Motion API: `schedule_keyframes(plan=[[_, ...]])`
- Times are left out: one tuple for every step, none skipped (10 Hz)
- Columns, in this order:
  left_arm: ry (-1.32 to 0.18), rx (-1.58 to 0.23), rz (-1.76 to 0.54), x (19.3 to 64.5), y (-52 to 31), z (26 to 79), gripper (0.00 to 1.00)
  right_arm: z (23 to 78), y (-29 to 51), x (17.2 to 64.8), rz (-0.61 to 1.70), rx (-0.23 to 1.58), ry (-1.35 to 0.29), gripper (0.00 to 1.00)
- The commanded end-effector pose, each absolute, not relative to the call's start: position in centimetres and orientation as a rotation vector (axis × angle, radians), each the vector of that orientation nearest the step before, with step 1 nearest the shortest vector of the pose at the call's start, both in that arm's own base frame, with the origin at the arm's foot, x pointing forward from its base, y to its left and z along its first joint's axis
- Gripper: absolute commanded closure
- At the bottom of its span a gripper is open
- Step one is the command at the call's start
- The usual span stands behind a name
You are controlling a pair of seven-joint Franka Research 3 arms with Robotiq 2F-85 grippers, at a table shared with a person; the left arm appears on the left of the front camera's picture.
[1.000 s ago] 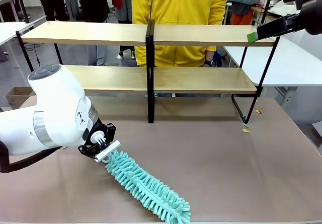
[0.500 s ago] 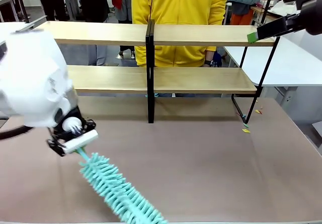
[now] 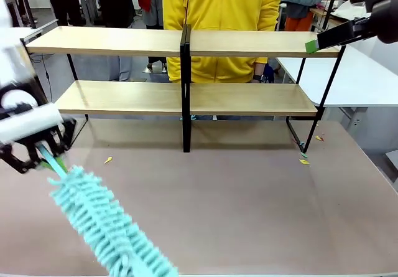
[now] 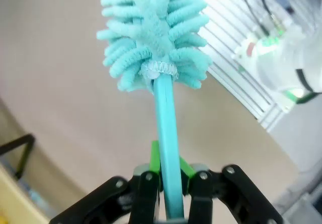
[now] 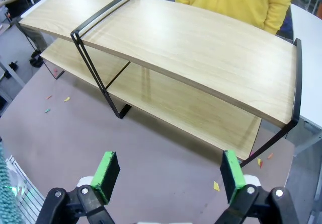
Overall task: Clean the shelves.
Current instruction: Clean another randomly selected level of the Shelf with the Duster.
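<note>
The shelves [image 3: 249,42] stand across the far half of the brown table: two long light-wood boards on a thin black frame with a black centre post. They lie below my right wrist as the shelves [image 5: 201,48]. At the table's left edge my left gripper [image 3: 34,141] is shut on the teal handle of a fluffy teal duster [image 3: 102,221], whose head slants down toward the near edge. Up close, the left gripper [image 4: 168,186] pinches the handle below the duster head [image 4: 153,32]. My right gripper [image 3: 313,45] hovers at the top shelf's right end. The right gripper [image 5: 168,176] is open and holds nothing.
A person in a yellow hoodie [image 3: 217,15] stands behind the shelves. Small coloured scraps [image 3: 108,160] lie on the table [image 3: 249,202], with more scraps [image 3: 304,161] by the right shelf leg. A white table [image 3: 367,78] stands to the right.
My left arm has swung left and back toward the table's left edge, carrying the duster with it. A yellow scrap it covered now shows. The right arm has not moved.
</note>
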State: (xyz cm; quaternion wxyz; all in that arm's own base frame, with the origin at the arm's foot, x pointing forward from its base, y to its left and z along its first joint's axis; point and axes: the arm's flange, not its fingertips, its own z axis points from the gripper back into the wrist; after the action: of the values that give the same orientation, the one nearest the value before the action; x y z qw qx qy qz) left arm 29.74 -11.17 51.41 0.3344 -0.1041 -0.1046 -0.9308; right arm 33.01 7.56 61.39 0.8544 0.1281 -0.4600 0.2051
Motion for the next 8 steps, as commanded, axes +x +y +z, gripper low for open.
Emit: schedule_keyframes(plan=[[-0.416,-0.318,-2.279,30.8,-9.9,52.9,1.00,61.5,7.5,33.1,0.431,0.270,-0.970,0.00],[-0.498,-0.349,-2.208,31.2,-8.2,54.4,1.00,61.5,7.5,33.1,0.431,0.270,-0.970,0.00],[-0.559,-0.340,-2.116,30.5,-6.0,56.2,1.00,61.5,7.5,33.1,0.431,0.270,-0.970,0.00],[-0.578,-0.333,-2.030,30.0,-3.5,58.2,1.00,61.5,7.5,33.1,0.431,0.270,-0.970,0.00],[-0.597,-0.352,-1.980,29.1,-0.8,59.7,1.00,61.5,7.5,33.1,0.431,0.270,-0.970,0.00],[-0.634,-0.365,-1.910,28.3,2.5,60.9,1.00,61.5,7.5,33.1,0.431,0.270,-0.970,0.00],[-0.685,-0.400,-1.828,27.7,5.3,60.8,1.00,61.5,7.5,33.1,0.431,0.270,-0.970,0.00],[-0.757,-0.449,-1.782,27.5,7.8,60.3,1.00,61.5,7.5,33.1,0.431,0.270,-0.970,0.00]])
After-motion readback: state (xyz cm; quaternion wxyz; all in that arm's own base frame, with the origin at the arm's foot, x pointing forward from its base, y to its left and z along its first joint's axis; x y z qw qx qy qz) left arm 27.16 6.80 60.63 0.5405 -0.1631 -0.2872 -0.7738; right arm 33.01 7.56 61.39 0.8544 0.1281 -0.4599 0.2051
